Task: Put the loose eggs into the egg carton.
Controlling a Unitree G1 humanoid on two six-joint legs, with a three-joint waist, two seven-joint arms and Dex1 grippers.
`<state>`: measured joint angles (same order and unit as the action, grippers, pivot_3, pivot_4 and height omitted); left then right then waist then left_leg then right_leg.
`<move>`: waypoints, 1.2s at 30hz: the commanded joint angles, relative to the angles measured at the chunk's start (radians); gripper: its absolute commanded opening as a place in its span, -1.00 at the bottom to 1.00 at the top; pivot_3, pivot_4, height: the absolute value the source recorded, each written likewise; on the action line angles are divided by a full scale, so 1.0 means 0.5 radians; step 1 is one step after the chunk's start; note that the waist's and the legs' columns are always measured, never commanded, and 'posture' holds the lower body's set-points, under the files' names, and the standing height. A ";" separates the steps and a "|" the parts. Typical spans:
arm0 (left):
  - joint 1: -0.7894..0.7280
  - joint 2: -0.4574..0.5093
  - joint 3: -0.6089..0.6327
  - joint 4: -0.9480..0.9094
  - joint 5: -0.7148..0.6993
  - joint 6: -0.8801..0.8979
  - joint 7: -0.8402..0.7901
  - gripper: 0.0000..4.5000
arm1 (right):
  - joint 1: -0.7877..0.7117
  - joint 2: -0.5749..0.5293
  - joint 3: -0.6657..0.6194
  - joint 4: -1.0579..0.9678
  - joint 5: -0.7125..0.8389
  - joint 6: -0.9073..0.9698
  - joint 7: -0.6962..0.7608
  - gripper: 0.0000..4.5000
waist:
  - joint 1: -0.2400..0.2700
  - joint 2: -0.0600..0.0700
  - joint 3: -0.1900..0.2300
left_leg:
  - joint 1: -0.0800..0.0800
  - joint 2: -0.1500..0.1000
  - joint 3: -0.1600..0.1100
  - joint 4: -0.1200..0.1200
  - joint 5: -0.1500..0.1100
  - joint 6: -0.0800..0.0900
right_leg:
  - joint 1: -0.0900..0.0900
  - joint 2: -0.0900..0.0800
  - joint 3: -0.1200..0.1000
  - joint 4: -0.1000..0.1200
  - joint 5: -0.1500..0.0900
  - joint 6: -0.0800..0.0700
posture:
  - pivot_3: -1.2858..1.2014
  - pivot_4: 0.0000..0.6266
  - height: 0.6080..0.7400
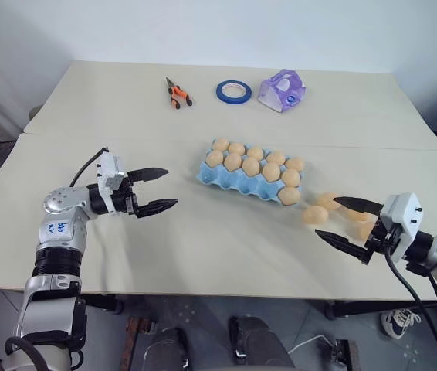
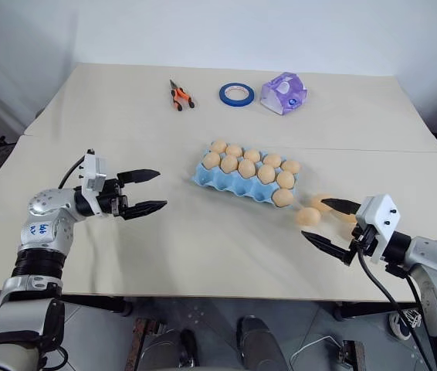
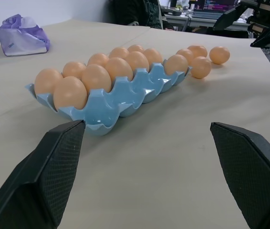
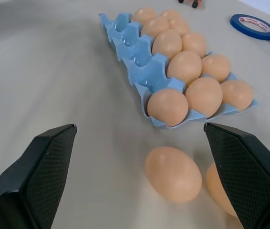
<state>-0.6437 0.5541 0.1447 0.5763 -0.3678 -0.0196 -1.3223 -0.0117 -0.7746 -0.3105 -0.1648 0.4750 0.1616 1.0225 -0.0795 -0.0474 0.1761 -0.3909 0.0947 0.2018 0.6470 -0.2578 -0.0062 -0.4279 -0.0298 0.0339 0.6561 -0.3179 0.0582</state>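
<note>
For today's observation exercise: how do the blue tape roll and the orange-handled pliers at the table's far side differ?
The blue tape roll is a flat closed ring; the pliers are long and narrow, with handles spread. The tape is one colour, the pliers orange and dark. Both lie flat, untouched.

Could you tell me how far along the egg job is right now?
Done: nothing visibly placed yet; the egg carton holds eggs but empty cups remain. In hand: nothing; the right gripper is open beside the loose eggs. Left: all four eggs on the table. The left gripper is open too.
</note>
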 commanded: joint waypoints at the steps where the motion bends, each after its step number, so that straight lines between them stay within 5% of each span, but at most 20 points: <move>1: -0.050 0.016 0.033 0.028 -0.031 -0.060 -0.022 0.99 | 0.022 -0.010 -0.114 -0.098 0.064 0.028 -0.054 1.00 | 0.000 0.000 0.000 | 0.000 0.000 0.000 0.000 0.000 0.000 | 0.000 0.000 0.000 0.000 0.000 0.000 | 0.03 -0.52 1.00; 18: -0.113 -0.007 -0.010 0.095 0.012 -0.028 0.017 0.99 | 0.088 0.010 -0.273 -0.253 0.103 0.206 -0.318 1.00 | 0.000 0.000 0.000 | 0.000 0.000 0.000 0.000 0.000 0.000 | 0.000 0.000 0.000 0.000 0.000 0.000 | 0.03 -0.52 1.00; 27: -0.173 -0.124 -0.057 0.176 -0.009 -0.082 -0.170 0.99 | 0.803 0.351 -0.697 -0.781 0.138 0.344 -0.690 1.00 | 0.056 0.001 0.000 | -0.003 0.003 -0.002 -0.004 -0.004 -0.004 | 0.000 0.004 -0.002 -0.007 -0.002 -0.004 | 0.03 -0.52 1.00; 36: -0.307 -0.197 -0.112 0.332 0.012 -0.087 -0.356 0.99 | 1.456 0.716 -0.990 -0.820 0.153 0.044 -0.591 1.00 | 0.036 0.001 0.000 | 0.002 0.002 0.001 -0.002 -0.020 0.003 | 0.005 0.003 -0.003 -0.010 -0.002 -0.003 | 0.03 -0.52 1.00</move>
<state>-0.7769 0.4580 0.0949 0.7297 -0.3556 -0.0468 -1.4831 0.7151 -0.4178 -0.7693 -0.5758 0.5541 0.2263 0.7229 -0.0615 -0.0469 0.1759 -0.3896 0.0958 0.2023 0.6462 -0.2676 -0.0047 -0.4250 -0.0279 0.0325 0.6504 -0.3184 0.0559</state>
